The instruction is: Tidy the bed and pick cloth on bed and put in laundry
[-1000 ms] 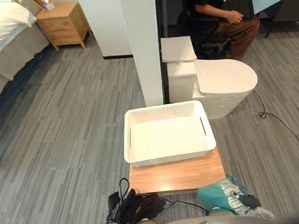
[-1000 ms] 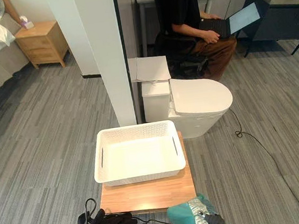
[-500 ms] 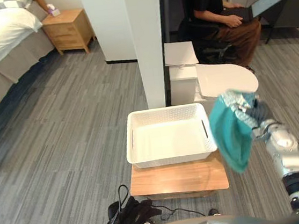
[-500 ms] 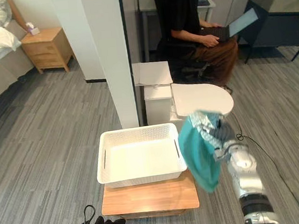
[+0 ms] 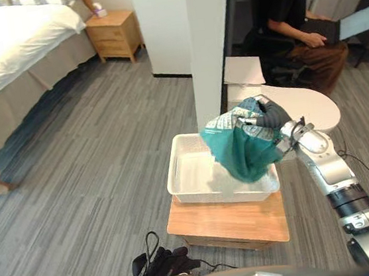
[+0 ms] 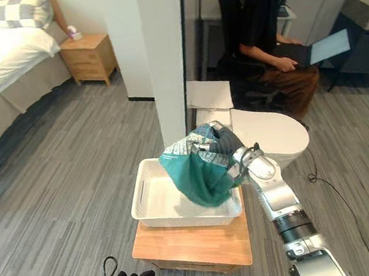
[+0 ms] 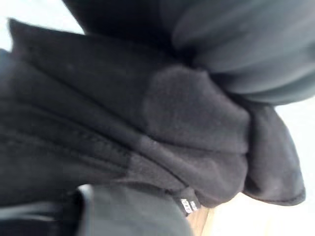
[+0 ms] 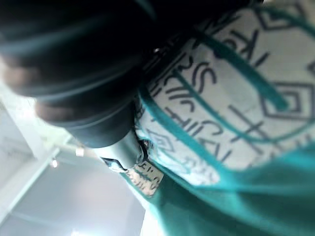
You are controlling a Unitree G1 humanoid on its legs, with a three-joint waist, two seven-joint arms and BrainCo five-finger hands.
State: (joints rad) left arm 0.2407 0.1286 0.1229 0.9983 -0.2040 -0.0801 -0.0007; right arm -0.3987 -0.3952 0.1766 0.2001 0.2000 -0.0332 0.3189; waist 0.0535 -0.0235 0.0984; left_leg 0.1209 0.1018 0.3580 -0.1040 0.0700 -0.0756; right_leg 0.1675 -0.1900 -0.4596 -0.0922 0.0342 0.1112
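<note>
A teal cloth with a white patterned band point(image 5: 242, 146) hangs bunched from my right hand point(image 5: 273, 114), which is shut on its top. The cloth dangles over the right half of the white laundry basket point(image 5: 188, 179), its lower end down inside the rim. In the right wrist view the patterned band point(image 8: 231, 98) lies tight against the hand's dark cover. The basket stands on a low wooden stand point(image 5: 228, 221). My left hand stays low at the bottom edge with a black cloth point(image 5: 164, 267) bunched in it. That black cloth point(image 7: 123, 147) shows close up in the left wrist view.
A white pillar point(image 5: 211, 41) rises just behind the basket, with a white toilet point(image 5: 310, 100) to its right. A person with a laptop point(image 5: 290, 13) sits beyond it. The bed point(image 5: 0, 45) and a wooden nightstand point(image 5: 115, 34) are at the far left across grey floor.
My right arm has swung the teal cloth left, from beside the basket's right end to above its inside. The camera has turned, so the bed shows more.
</note>
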